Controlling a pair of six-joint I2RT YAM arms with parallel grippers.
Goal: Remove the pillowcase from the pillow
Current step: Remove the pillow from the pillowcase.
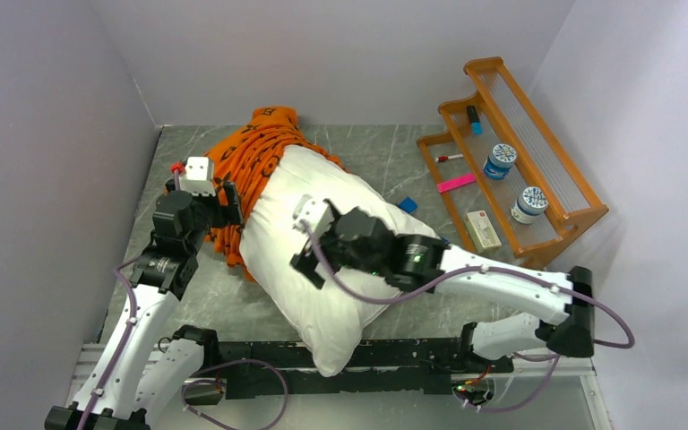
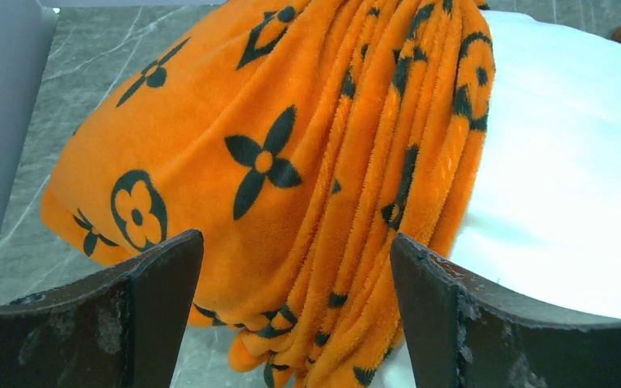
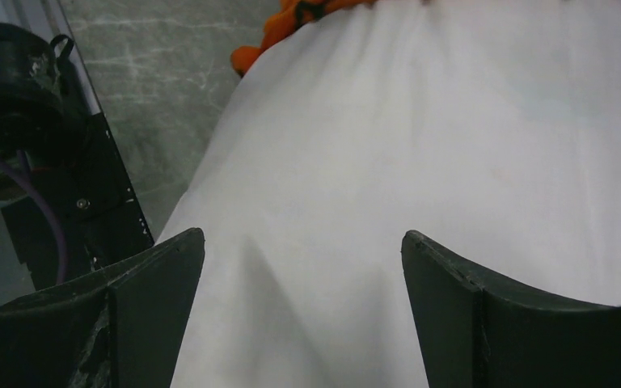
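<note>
Looking down on a grey marbled table [image 1: 394, 161], taking up most of the top view. Seeing the pillow [image 1: 327, 309] lying diagonally across it, plump and white, near corner reaching over the black base rail [image 1: 394, 354], far end tucked inside the pillowcase [image 1: 255, 152]. Finding that orange cover bunching into thick folds around the pillow's far-left end only, leaving most of the white bare, loose end trailing toward the back wall. Noting dark flower and circle prints running along the folds in the left wrist view.

Watching the left gripper [image 2: 295, 242] hovering right beside the bunched cover, fingers spread wide, gripping nothing, orange fabric showing beyond the gap. Watching the right gripper [image 3: 303, 238] hanging over the middle of the bare pillow, likewise spread wide and holding nothing, white cloth filling the space past its fingers.

Spotting a wooden stepped rack [image 1: 537, 134] standing at the table's right side, apart from the pillow, carrying a white tub [image 1: 501, 159] with a blue-patterned lid, a second tub [image 1: 529, 202] like it, a small white box [image 1: 483, 230], a pink strip [image 1: 456, 183] and a blue marker [image 1: 474, 119]. Picking out a small blue thing [image 1: 408, 204] lying on the table just beside the pillow's right edge.
</note>
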